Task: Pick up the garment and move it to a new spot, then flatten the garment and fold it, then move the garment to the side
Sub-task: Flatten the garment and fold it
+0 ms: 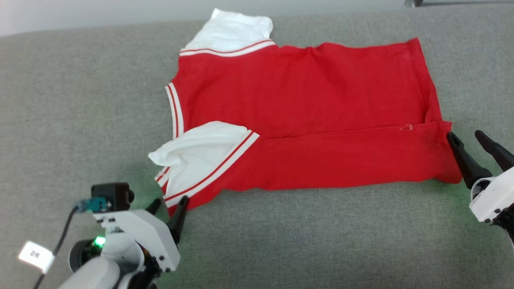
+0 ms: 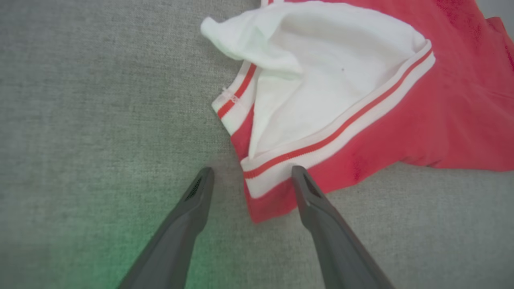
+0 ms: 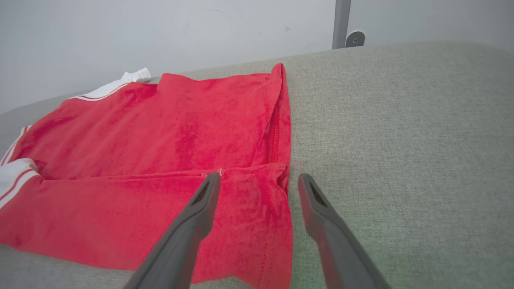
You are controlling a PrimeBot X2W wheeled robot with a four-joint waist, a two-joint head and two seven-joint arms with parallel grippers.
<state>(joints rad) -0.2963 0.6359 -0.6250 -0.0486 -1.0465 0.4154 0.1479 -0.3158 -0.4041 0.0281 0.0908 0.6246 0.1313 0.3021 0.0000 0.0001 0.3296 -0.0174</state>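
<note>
Garment (image 1: 305, 92) lies half-folded, flat on grey fabric surface (image 1: 60, 120).

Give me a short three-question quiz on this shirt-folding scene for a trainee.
1. True or false: the left pincer is shut on the shirt.
2. Which part of the shirt is folded over its body? A) the near long edge with its sleeve; B) the far sleeve; C) the collar.
3. What colour is the surface under the shirt?

Key: 1 false, its fingers stand apart, astride the shirt's corner; 2 A; 3 grey.
</note>
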